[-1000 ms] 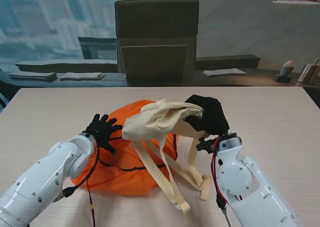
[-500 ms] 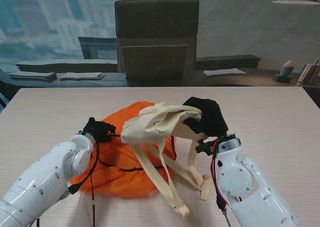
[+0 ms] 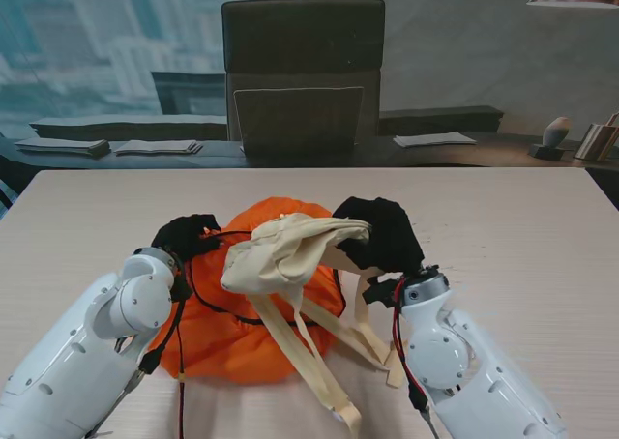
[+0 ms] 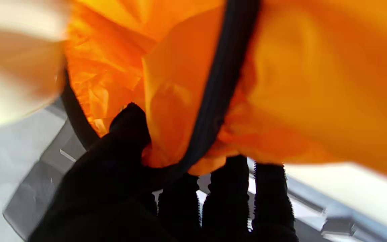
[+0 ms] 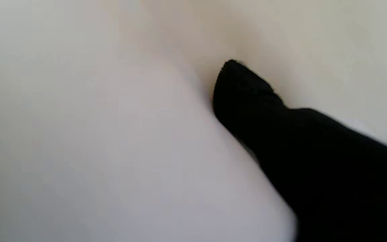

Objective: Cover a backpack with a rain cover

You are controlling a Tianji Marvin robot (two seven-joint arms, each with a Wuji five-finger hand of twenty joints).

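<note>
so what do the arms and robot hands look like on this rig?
Both arms are glossy white, rounded shells with grey seams at the joints. Each robot hand, left robot hand and right robot hand, is covered in black, fuzzy-looking fabric over five fingers. Black and red cables run along the left forearm and right forearm. No markings are readable.

A limp cream backpack (image 3: 285, 250), straps trailing nearer to me, hangs from my right robot hand over the crumpled orange rain cover (image 3: 232, 328).
</note>
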